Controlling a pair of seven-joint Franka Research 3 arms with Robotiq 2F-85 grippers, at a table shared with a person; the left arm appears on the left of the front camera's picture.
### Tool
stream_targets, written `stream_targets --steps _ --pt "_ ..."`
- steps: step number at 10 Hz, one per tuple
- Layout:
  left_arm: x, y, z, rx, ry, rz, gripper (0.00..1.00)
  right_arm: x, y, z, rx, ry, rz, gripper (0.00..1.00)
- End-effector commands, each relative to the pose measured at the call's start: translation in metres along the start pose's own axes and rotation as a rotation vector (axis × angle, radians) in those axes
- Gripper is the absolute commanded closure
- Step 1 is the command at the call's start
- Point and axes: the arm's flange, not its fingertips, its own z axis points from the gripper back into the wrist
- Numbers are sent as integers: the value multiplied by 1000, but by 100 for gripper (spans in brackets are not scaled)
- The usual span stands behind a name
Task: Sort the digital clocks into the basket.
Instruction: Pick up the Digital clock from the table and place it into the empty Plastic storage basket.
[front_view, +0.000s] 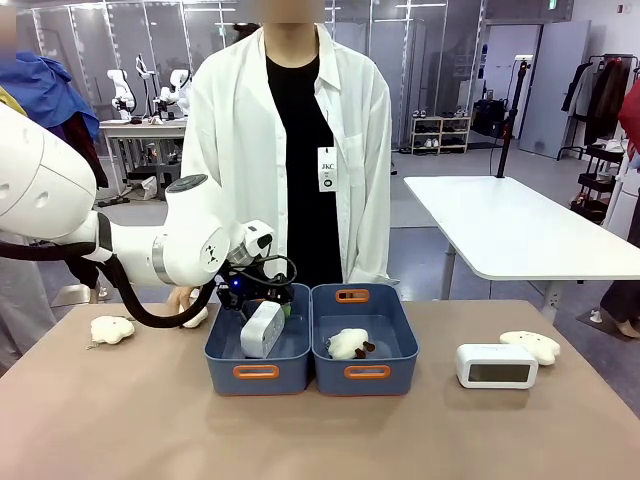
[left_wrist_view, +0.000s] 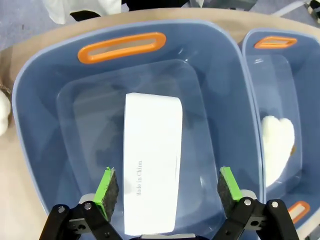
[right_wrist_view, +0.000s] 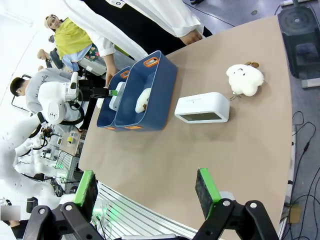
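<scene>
Digital clock (left_wrist_view: 152, 160) in basket (left_wrist_view: 40, 100) (on a long narrow side), left fingers (left_wrist_view: 106, 187) wide — clear of it, right fingers (right_wrist_view: 206, 186) wide

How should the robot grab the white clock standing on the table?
Probably from above, right fingers pinching front and back faces at mid-length: the white rounded rectangular plastic clock stands upright, display toward the robot, much narrower front to back than wide.

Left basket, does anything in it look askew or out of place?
The digital clock in the left basket stands on a long narrow side and leans to one side rather than lying flat. Nothing looks spilled or damaged.
</scene>
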Motion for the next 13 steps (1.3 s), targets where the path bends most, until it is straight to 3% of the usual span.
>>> stream_targets --steps 1,13 --pt "1 3 -3 6 -4 -2 0 -1 1 1 13 -12 15 0" --pt "1 3 -3 6 -4 -2 0 -1 1 1 13 -12 15 0"
